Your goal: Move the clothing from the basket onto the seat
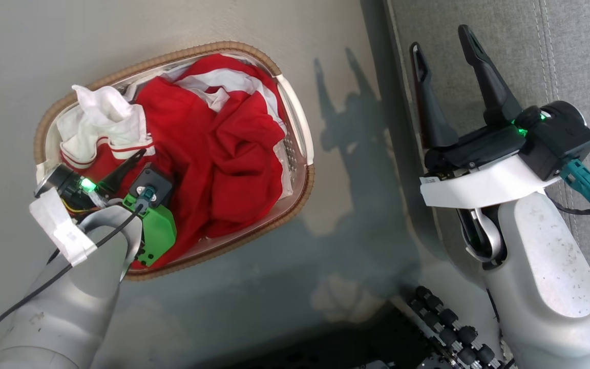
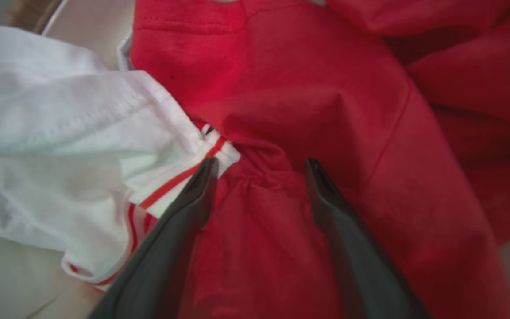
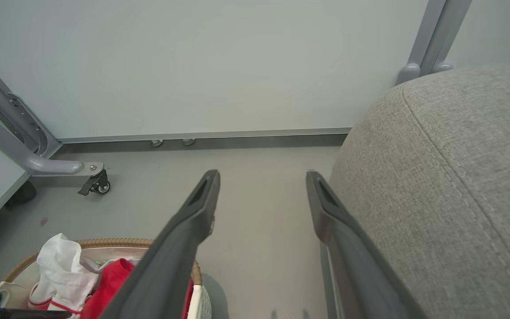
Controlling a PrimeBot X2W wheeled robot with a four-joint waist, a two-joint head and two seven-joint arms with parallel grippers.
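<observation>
Clothing here is a heap of bright red fabric garments (image 1: 213, 154). One is a jersey with a white sleeve (image 1: 103, 120) and a red-white striped cuff (image 2: 168, 186). It's all crumpled inside the oval white plastic basket with the brown woven rim (image 1: 297, 120), which sits on the pale floor (image 1: 44, 41) at about 9 o'clock in the head view. Nothing's on the seat yet.

Stuff looks light and floppy with zero stiffness, and not slippery or fragile. My guess is it'll drape and drag, and layers may come up tangled together or snag the rim. Best bite is probably a bunched fold, like the puckered ridge right by the cuff, rather than a flat stretch.

Left gripper (image 2: 261, 164) is spread wide with its tips down at that ridge and one finger beside the cuff. Nothing's pinched, and I can't tell how hard it's pressing. Right gripper (image 1: 441, 41) is also spread and empty, hanging at the edge of the big grey woven-fabric seat cushion (image 1: 505, 61) at 2 o'clock.
</observation>
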